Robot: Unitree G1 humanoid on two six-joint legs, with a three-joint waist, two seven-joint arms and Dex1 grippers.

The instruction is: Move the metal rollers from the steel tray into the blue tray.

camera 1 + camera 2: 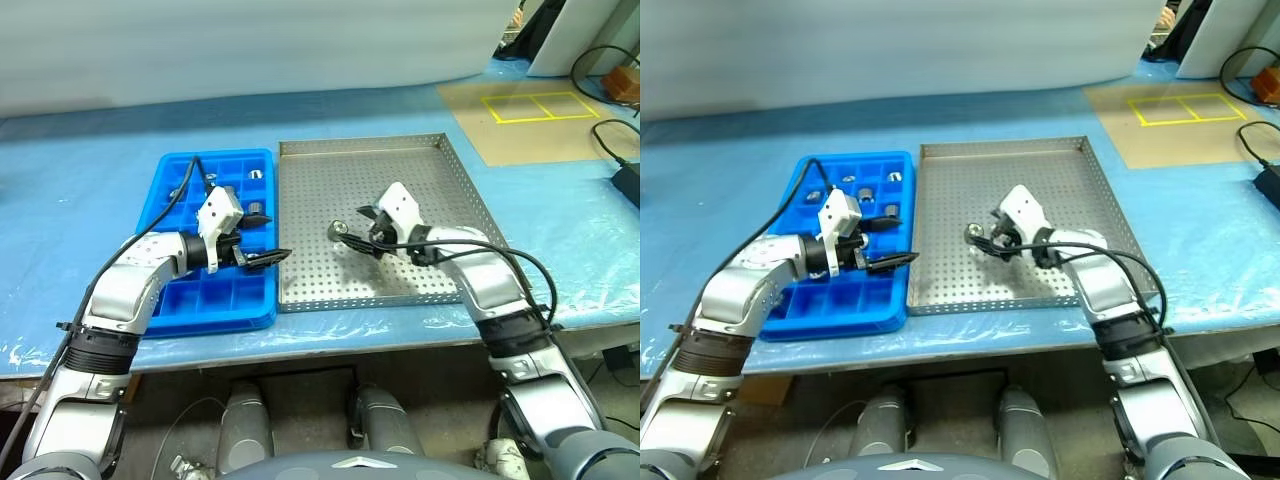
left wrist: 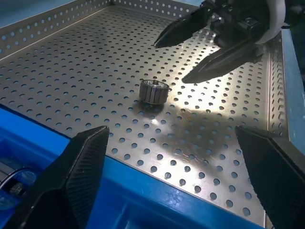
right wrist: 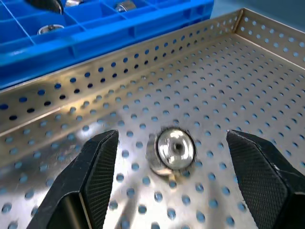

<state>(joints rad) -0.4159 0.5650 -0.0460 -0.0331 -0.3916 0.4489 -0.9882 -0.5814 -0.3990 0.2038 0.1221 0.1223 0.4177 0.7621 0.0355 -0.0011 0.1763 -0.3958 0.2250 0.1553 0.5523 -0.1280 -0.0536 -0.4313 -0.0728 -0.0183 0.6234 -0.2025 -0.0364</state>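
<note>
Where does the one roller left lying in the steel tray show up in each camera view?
Left eye view: roller mid steel tray, just ahead of the open right end effector.
Right eye view: same spot, left of tray centre.
Left wrist view: centre, right end effector's fingers beyond it.
Right wrist view: low centre, between the fingers.
Shared landmark: the tray's perforated floor, blue tray alongside.

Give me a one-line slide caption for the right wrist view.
Open right gripper poised around a lone metal roller on the steel tray, blue tray beyond.
</note>
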